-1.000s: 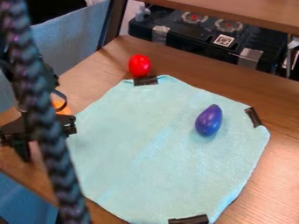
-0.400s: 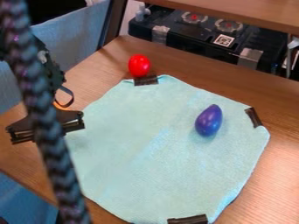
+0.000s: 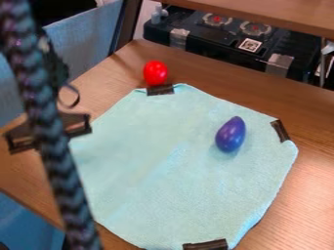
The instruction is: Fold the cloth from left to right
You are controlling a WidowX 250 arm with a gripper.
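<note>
Claw (image 3: 73,126) noted at the left of the scene, at the left edge of the cloth (image 3: 150,161) and partly hidden behind a dark braided cable (image 3: 60,171); it is closed on the cloth. Cloth is spread on the wooden table (image 3: 196,73), unfolded, with dark tape at its far (image 3: 160,90), right (image 3: 280,131) and near (image 3: 205,245) edges. Step in hand judged to be the lift of the left edge. A secure pinch should be confirmed before any further lift, since thin fabric may slip out. The edge should then be raised gently and carried right in a low arc, as a flat drag would probably bunch the layer. Far and near tape may resist the fold. A purple egg (image 3: 231,134) rests on the right part and may be covered or rolled; a red ball (image 3: 155,73) lies just beyond the far tape.
</note>
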